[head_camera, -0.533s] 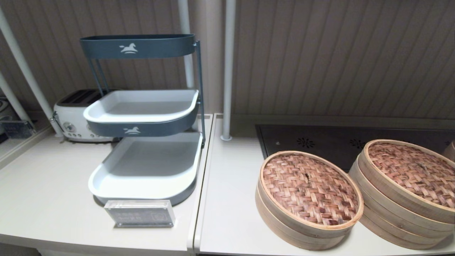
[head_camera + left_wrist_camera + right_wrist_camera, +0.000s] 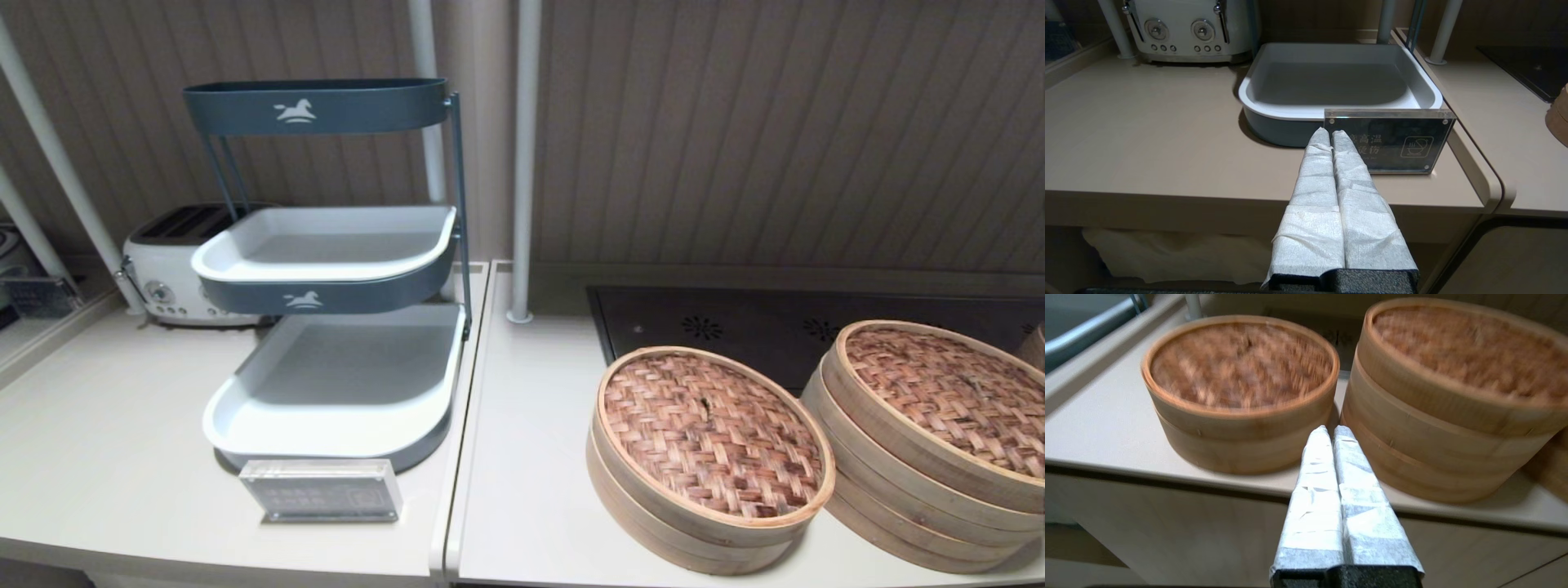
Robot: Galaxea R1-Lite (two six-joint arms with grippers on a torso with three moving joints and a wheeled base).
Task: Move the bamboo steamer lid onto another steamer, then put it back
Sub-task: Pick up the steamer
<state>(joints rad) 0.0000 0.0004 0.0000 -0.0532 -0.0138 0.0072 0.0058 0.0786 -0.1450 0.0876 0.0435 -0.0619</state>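
Note:
The bamboo steamer lid [image 2: 712, 431] [image 2: 1240, 363], woven reddish-brown with a pale hoop rim, lies on the low steamer [image 2: 653, 523] at the counter's front right. To its right stands the taller steamer [image 2: 914, 506] [image 2: 1445, 428] of stacked hoops under its own woven lid [image 2: 947, 392]. Neither arm shows in the head view. My right gripper [image 2: 1331, 430] is shut and empty, off the counter's front edge, pointing at the gap between the two steamers. My left gripper [image 2: 1331, 132] is shut and empty, in front of the counter's edge by the acrylic sign [image 2: 1392, 141].
A tiered grey-and-white tray rack [image 2: 335, 327] stands at the left with the acrylic sign [image 2: 322, 490] before it. A white toaster [image 2: 167, 269] sits behind. A dark cooktop [image 2: 775, 327] lies behind the steamers. Two white poles [image 2: 522, 163] rise at the back.

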